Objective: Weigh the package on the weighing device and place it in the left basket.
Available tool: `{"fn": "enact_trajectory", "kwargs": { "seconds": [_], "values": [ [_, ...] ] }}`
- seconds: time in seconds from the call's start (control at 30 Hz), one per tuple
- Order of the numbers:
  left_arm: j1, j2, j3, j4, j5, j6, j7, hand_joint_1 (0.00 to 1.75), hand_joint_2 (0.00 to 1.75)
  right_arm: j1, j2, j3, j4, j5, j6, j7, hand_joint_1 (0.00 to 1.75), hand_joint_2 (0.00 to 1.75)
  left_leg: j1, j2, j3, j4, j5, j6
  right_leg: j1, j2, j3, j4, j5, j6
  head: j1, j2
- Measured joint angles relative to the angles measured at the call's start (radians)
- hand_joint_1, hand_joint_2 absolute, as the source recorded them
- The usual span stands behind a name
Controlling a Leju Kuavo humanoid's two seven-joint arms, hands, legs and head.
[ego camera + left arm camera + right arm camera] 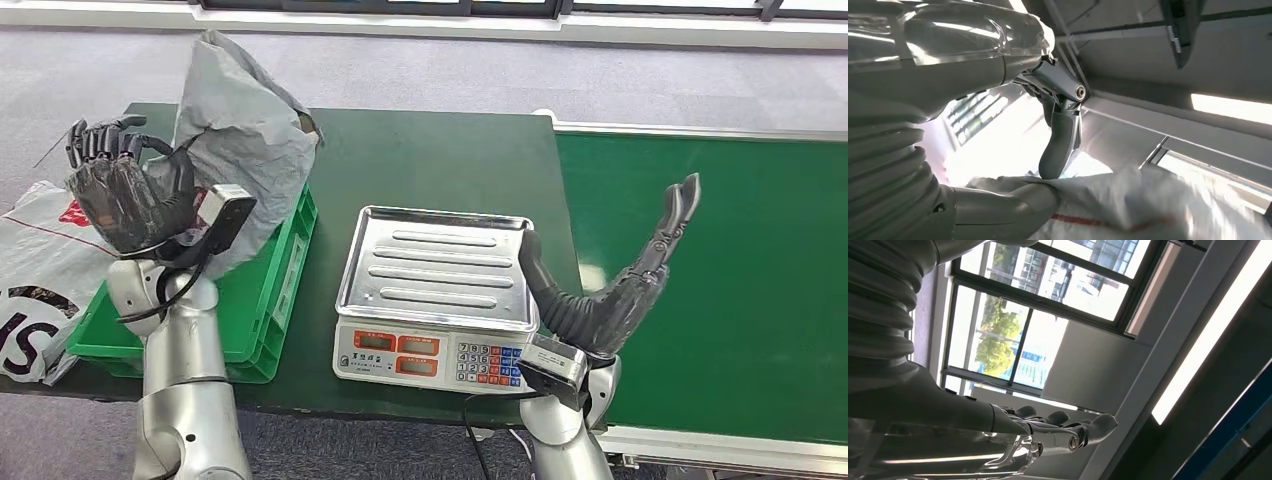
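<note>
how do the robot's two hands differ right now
The left hand grips the grey package, lifted above the green basket; the right hand holds nothing. The left hand's fingers curl against the package, while the right hand's fingers stretch out straight. The left hand is over the basket side of the table; the right hand is beside the scale, near the green conveyor. Both are dark hands on silver arms, raised off the table.
</note>
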Motion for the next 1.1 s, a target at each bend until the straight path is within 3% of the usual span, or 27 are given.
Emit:
{"fn": "enact_trajectory", "kwargs": {
  "seconds": [0.3,0.37,0.43,0.47,0.53,0.63,0.67,0.7,0.73,0.83,0.93,1.1],
  "values": [
    [-0.097,0.0,0.091,0.034,-0.087,0.0,-0.002,1.75,1.75,0.0,0.0,0.0,0.0,-0.008,0.0,0.0,0.0,1.75,0.0,0.0,0.0,0.0,0.0,0.0,0.0,0.0,0.0,0.0,0.001,-0.001,0.0,0.0],
    [-0.106,0.0,0.099,0.039,-0.124,0.0,0.024,1.75,1.75,0.0,0.0,0.0,0.0,-0.009,0.0,0.0,0.0,1.75,0.0,0.0,0.0,0.0,0.0,0.0,0.0,0.0,0.0,0.0,0.001,-0.001,0.0,0.0],
    [-0.112,0.009,0.095,0.046,-0.183,0.0,0.106,1.75,1.75,0.0,0.0,0.0,0.0,-0.01,0.0,0.0,0.0,1.75,0.0,0.0,0.0,0.0,0.0,0.0,0.0,0.0,-0.001,0.0,0.001,-0.001,0.0,0.0],
    [-0.114,0.023,0.079,0.062,-0.204,0.0,0.189,1.75,1.75,0.0,0.0,0.0,0.0,-0.01,0.0,0.0,0.0,1.75,0.0,0.0,0.001,0.0,0.0,-0.001,0.0,0.0,-0.002,0.0,0.001,-0.001,0.0,0.0],
    [-0.135,0.076,-0.006,0.152,-0.223,-0.002,0.463,1.75,1.75,0.001,0.0,-0.001,0.0,-0.009,0.0,0.0,0.0,1.75,0.0,0.002,0.001,0.001,0.001,-0.002,0.0,0.001,-0.005,0.0,0.002,-0.002,0.0,0.0],
    [-0.199,0.173,-0.253,0.4,-0.225,-0.046,0.987,1.75,1.75,0.005,-0.001,-0.002,-0.003,-0.01,0.0,0.0,0.0,1.75,0.0,0.001,-0.002,0.001,0.003,-0.003,0.001,0.001,-0.005,0.0,0.003,-0.002,0.0,0.0],
    [-0.216,0.197,-0.339,0.483,-0.225,-0.078,1.115,1.75,1.75,0.007,-0.001,-0.002,-0.006,-0.01,0.0,0.0,0.0,1.75,0.0,0.0,-0.003,0.0,0.003,-0.003,0.001,0.001,-0.004,0.0,0.004,-0.003,0.0,0.0],
    [-0.227,0.215,-0.415,0.556,-0.225,-0.109,1.19,1.75,1.75,0.009,-0.002,-0.003,-0.008,-0.011,0.0,0.0,0.0,1.75,0.0,0.001,-0.003,0.0,0.004,-0.003,0.001,0.002,-0.004,0.001,0.004,-0.003,0.0,0.0],
    [-0.233,0.23,-0.472,0.618,-0.225,-0.137,1.208,1.75,1.75,0.013,-0.003,-0.003,-0.01,-0.011,0.0,0.0,0.0,1.75,0.001,0.003,-0.003,0.0,0.004,-0.003,0.001,0.003,-0.005,0.001,0.005,-0.003,0.0,0.0],
    [-0.236,0.262,-0.567,0.75,-0.222,-0.182,1.112,1.75,1.75,0.03,-0.006,-0.003,-0.018,-0.01,0.0,0.0,0.0,1.75,0.0,0.01,-0.004,0.0,0.003,-0.003,0.0,0.01,-0.008,0.001,0.007,-0.003,0.0,0.0],
    [-0.232,0.286,-0.602,0.836,-0.22,-0.226,1.078,1.75,1.75,0.045,-0.009,-0.003,-0.029,-0.008,0.0,0.0,0.0,1.75,0.0,0.011,-0.004,0.0,0.003,-0.004,0.0,0.011,-0.01,0.001,0.007,-0.003,0.0,0.0],
    [-0.222,0.313,-0.621,0.923,-0.221,-0.295,1.104,1.75,1.75,0.069,-0.014,-0.003,-0.045,-0.004,0.0,0.0,0.0,1.75,0.0,0.01,-0.005,0.0,0.003,-0.004,0.003,0.01,-0.01,0.001,0.007,-0.004,0.0,0.0]
  ]
}}
